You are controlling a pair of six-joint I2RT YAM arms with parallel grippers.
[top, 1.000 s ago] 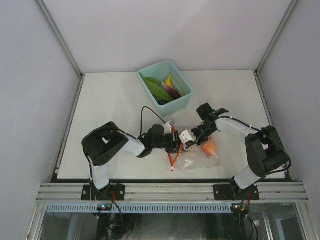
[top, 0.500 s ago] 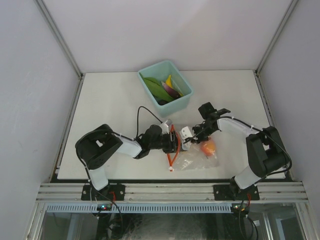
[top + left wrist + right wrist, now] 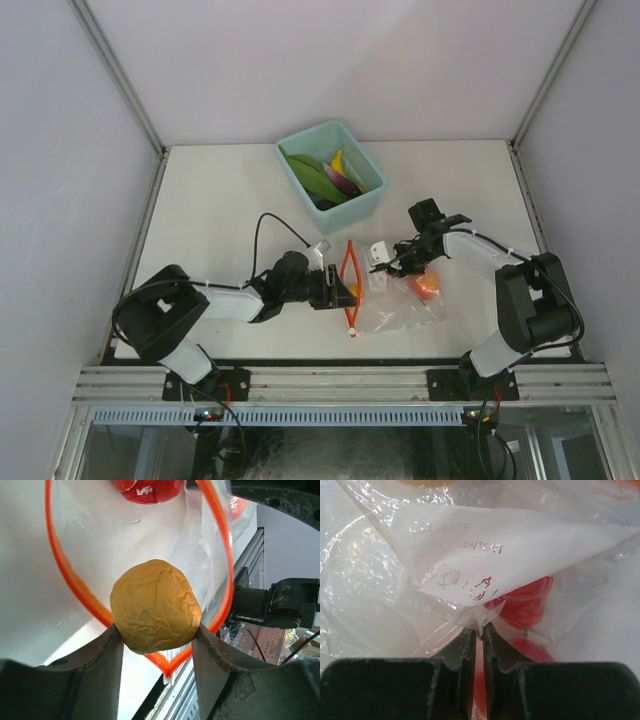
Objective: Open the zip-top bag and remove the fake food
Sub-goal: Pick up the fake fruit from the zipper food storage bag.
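The clear zip-top bag [image 3: 400, 310] lies on the table, and its red-orange zipper strip [image 3: 350, 285] is spread into an open loop. My left gripper [image 3: 338, 290] is shut on a round, wrinkled yellow-orange fake fruit [image 3: 155, 605] and holds it just outside the bag's mouth [image 3: 220, 555]. My right gripper [image 3: 385, 262] is shut on a fold of the bag's film [image 3: 481, 625] and holds it up. A red apple [image 3: 425, 285] is still inside the bag. It also shows in the left wrist view [image 3: 147, 487] and through the plastic in the right wrist view [image 3: 525, 605].
A teal bin [image 3: 362, 205] stands at the back middle. It holds a long green piece [image 3: 312, 178], a purple eggplant [image 3: 340, 180] and a yellow piece [image 3: 338, 160]. The table's front edge and its metal rail run just below the bag.
My left gripper has drawn back to the left, out of the bag's mouth, with the yellow-orange fruit in it. The zipper loop now stands wide open. My right gripper shifted slightly right, still pinching the bag.
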